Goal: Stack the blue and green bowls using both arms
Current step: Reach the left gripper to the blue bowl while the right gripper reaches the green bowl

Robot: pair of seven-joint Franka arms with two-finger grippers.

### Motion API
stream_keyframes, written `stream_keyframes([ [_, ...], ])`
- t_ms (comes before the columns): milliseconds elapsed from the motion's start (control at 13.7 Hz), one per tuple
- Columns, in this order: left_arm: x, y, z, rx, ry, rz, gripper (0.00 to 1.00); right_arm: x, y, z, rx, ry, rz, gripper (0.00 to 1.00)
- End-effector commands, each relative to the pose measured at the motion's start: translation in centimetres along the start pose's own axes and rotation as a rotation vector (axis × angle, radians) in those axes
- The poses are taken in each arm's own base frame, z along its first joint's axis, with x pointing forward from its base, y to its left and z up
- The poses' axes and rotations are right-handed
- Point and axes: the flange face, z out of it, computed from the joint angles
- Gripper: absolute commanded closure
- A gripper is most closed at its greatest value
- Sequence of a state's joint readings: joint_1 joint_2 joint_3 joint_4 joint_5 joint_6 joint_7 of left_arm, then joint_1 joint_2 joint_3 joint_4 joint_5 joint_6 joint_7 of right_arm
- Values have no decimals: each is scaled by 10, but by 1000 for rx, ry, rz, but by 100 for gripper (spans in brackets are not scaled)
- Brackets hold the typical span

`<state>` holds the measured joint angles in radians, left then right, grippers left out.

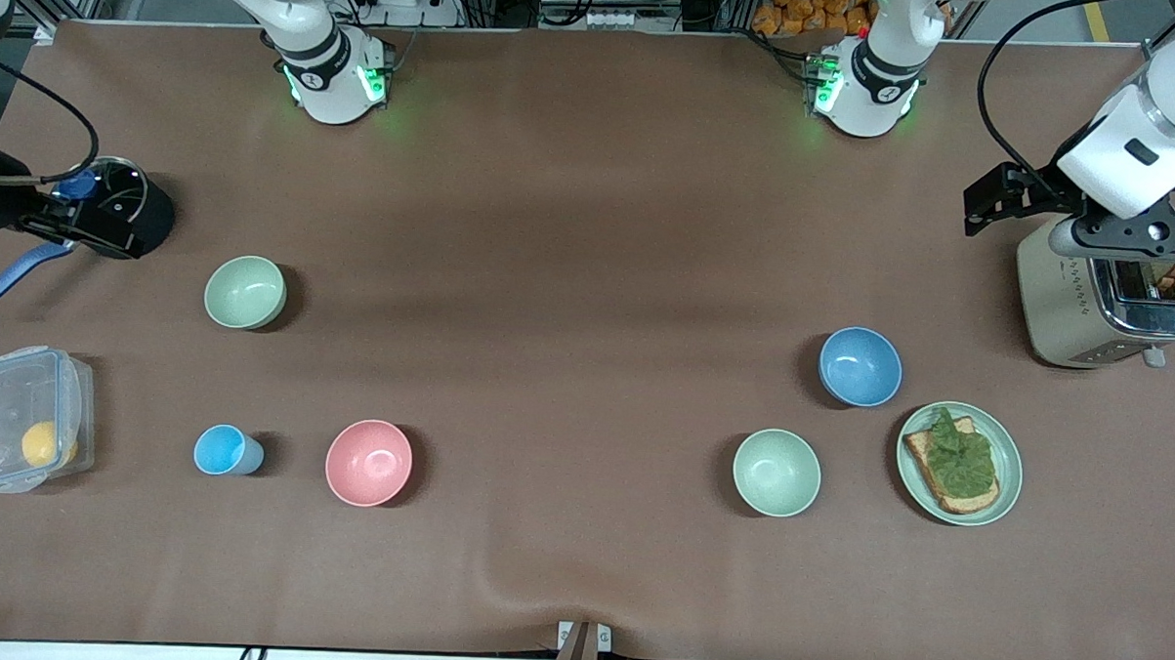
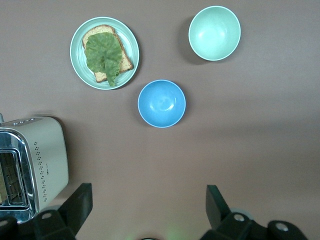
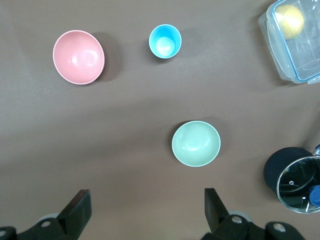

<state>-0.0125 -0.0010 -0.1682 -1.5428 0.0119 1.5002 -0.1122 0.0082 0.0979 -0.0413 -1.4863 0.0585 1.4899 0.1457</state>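
The blue bowl (image 1: 860,367) stands upright and empty on the brown table (image 1: 591,223), toward the left arm's end. The sage green bowl (image 1: 245,292) sits well apart from the blue bowl, toward the right arm's end and a little farther from the front camera.

A paler mint bowl (image 1: 776,471) lies near the blue bowl, closer to the front camera. A plate (image 1: 1011,452) with toast and a lettuce leaf sits just beside the blue bowl, also closer to the front camera. The toaster (image 1: 1067,308) stands near the blue bowl at the table's end, with its top partly covered by the left arm and its body cut off in the left wrist view.

The left gripper (image 2: 147,192) hangs in the air by the toaster with its fingers spread wide and nothing between them. The right gripper (image 3: 146,196), well apart from the blue bowl, hangs high to one side of a black pot (image 1: 151,222) with a glass lid. It is likewise wide open and empty, and it hides part of the pot in the front view.

A clear container (image 1: 18,418) holds something round and yellow that is too unclear to name.
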Motion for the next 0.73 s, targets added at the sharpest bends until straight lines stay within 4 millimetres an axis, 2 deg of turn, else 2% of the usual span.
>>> stream_keyframes([
  [0, -3, -6, -9, -13, 3, 15, 0, -2, -2, 2, 3, -14, 10, 0],
  [366, 1, -5, -4, -10, -4, 13, 0, -3, -3, 4, 2, -23, 8, 0],
  [439, 6, -5, 4, -10, -19, 14, 0, -3, -4, 3, 2, -19, 5, 0],
  [512, 14, -2, 18, -5, -43, 20, 0, -2, -9, 4, 1, -14, -11, 0],
  [659, 42, -6, 69, 47, -120, 23, 0, -4, -21, 7, -6, -24, -28, 0],
])
